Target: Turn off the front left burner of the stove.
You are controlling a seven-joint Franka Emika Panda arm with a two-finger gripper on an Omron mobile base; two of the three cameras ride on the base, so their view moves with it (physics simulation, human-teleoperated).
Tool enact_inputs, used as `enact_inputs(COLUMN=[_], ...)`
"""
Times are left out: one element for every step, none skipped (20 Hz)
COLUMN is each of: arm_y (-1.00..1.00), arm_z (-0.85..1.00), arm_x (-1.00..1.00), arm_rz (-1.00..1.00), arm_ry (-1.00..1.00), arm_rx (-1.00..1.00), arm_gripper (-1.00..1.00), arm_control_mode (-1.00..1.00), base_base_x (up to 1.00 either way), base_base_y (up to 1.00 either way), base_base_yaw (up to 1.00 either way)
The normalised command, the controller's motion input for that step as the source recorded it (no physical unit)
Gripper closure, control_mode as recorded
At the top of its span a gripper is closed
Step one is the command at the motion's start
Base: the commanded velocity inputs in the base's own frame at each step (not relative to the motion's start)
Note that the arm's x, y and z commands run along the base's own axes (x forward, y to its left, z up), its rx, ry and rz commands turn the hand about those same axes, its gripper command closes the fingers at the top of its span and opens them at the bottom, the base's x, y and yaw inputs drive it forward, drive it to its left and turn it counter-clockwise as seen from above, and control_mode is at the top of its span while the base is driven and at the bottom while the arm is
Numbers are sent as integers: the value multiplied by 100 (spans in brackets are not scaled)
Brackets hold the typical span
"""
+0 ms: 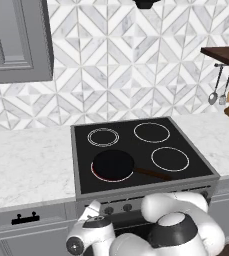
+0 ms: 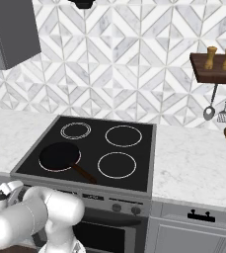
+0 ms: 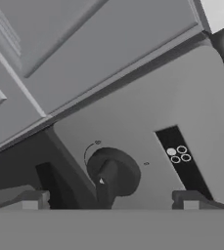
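Approach step: pincer (image 3: 108, 197) spread open, straddling round dark knob (image 3: 112, 173) on grey steel stove (image 1: 206, 182) panel; next, clench and twist.

Black glass top on grey steel stove (image 1: 206, 184), 4 white circles; front left burner (image 1: 97, 174) rimmed red under black frying pan (image 1: 113, 164). Grey-white triangle-patterned backsplash (image 1: 126, 65). White marbled counter (image 1: 28, 165). Dark knob (image 3: 112, 173).

The stove (image 1: 81, 165) is set between two white marble counter (image 1: 28, 165) stretches, its black glass top carrying a black frying pan (image 1: 113, 164) over the front left burner (image 1: 97, 174), near the front left corner, handle pointing toward the front right. The other three circles are bare.
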Motion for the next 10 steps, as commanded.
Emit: enact_inputs(arm_y=[0,0,0,0,0,5,5,3,0,0], arm_z=[-14,-9,-4,0,0,0,0,0,-2,-2], arm_x=[19,21,23,24,26,26,26,21,16,9], arm_rz=[-2,-2,-3,-3,-3,-3,-3,-3,-2,-1], arm_ry=[-6,-7,-8,-9,-8,-7,-5,-4,-3,-4], arm_rx=[0,0,0,0,0,0,0,0,0,0], arm_gripper=[-100,-100,-100,-100,-100,-100,-100,-100,-100,-100], arm_control_mode=[-100,-100,-100,-100,-100,-100,-100,-100,-100,-100], base_base_x=[0,0,0,0,0,0,0,0,0,0], base_base_y=[0,0,0,0,0,0,0,0,0,0], base_base_yaw=[0,0,0,0,0,0,0,0,0,0])
